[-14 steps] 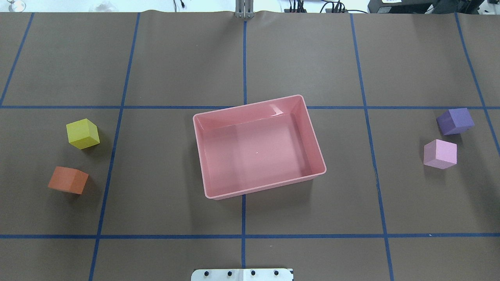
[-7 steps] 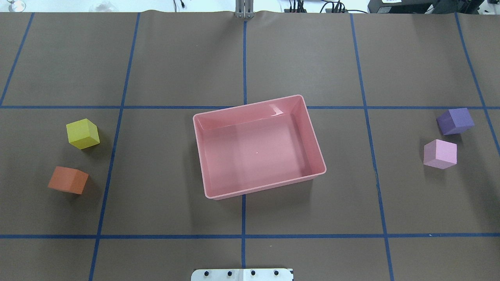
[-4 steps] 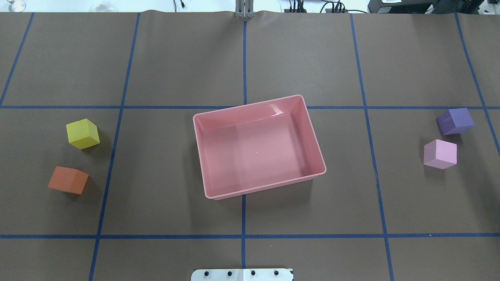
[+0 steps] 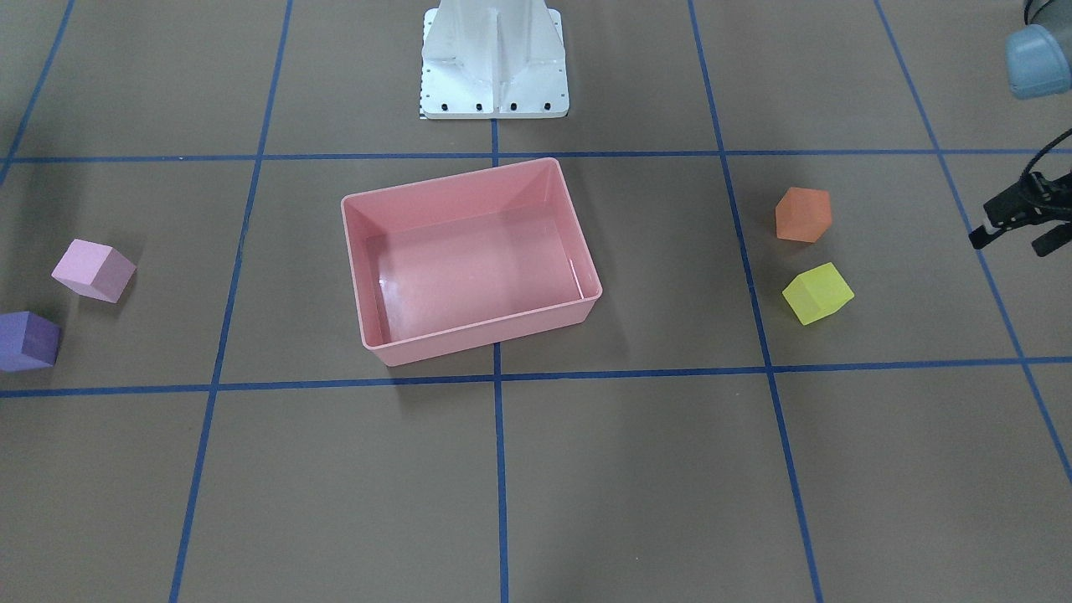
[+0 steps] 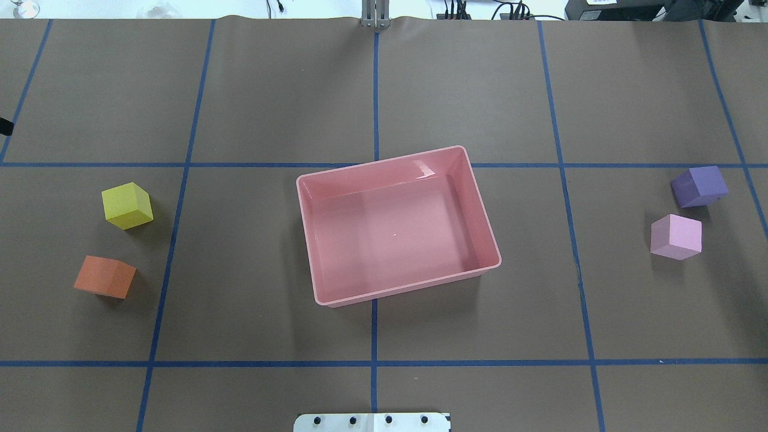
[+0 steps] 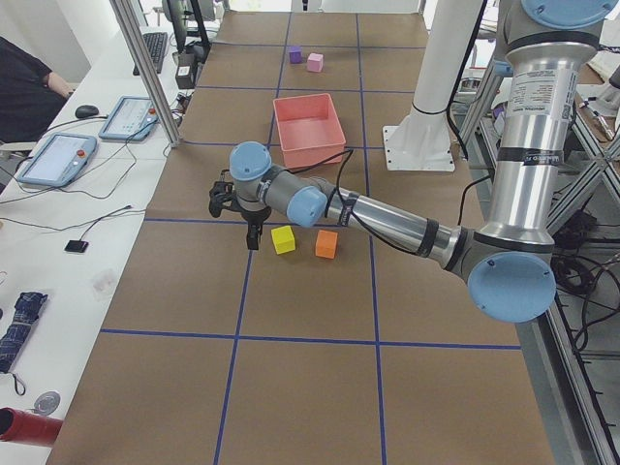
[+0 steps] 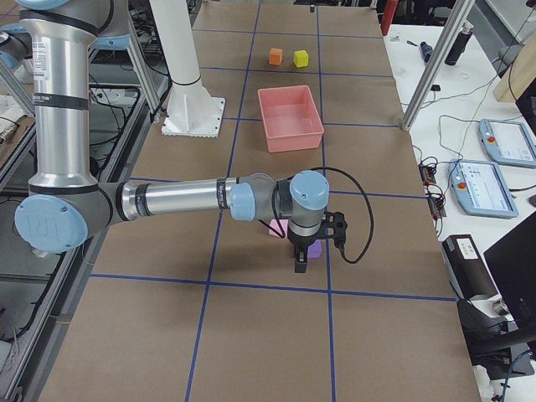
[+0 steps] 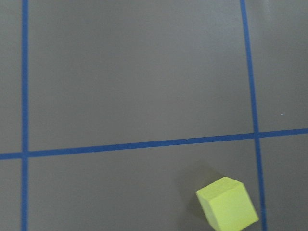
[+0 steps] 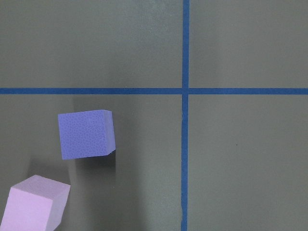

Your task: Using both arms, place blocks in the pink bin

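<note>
Pink bin (image 5: 384,174) central, reachable from either side.
Left hand (image 4: 1009,243) gapes empty (yellow cube (image 4: 818,293) likely next); right hand (image 7: 299,261): open, empty.

A robotics laboratory: the left arm (image 6: 387,218) and right arm (image 7: 176,201) flank a white pedestal (image 7: 194,113) at a table (image 5: 270,90) gridded in blue tape (image 5: 375,90), with teach pendants (image 6: 58,160) and an operator (image 6: 24,92) at the side bench (image 6: 58,228).

No legible text, labels, brands or numbers in any view.
</note>
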You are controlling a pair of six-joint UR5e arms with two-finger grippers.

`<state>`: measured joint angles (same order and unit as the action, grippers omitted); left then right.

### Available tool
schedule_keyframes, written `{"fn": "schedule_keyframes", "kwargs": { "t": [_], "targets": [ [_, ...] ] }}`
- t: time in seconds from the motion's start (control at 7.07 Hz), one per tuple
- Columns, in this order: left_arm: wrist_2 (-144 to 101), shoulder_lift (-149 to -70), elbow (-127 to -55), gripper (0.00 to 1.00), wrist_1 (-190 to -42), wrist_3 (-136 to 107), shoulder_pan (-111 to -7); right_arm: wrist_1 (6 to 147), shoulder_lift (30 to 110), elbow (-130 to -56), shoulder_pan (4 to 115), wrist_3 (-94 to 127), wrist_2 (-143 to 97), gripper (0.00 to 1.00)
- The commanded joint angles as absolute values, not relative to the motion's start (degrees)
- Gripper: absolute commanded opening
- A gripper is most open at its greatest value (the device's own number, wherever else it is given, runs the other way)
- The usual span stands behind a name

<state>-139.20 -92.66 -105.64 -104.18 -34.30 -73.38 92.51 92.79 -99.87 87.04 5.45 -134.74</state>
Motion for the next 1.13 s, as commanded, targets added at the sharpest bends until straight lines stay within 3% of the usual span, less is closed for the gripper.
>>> {"fn": "schedule_keyframes", "kwargs": {
  "t": [0.0,0.42,0.99],
  "targets": [
    [-130.39,-85.45,-114.83,1.00,-113.71,-50.30,-60.53,92.55,92.55,-99.49,86.75,5.36,-134.21,1.00],
    [-111.76,-82.19,-118.65,0.99,-114.25,-55.28,-43.29,92.46,91.23,-99.84,86.04,10.33,-134.82,1.00],
    [-104.35,-79.82,-118.04,0.99,-116.46,-57.13,-36.14,92.46,91.14,-99.76,84.90,11.78,-134.73,1.00]
  ]
}}
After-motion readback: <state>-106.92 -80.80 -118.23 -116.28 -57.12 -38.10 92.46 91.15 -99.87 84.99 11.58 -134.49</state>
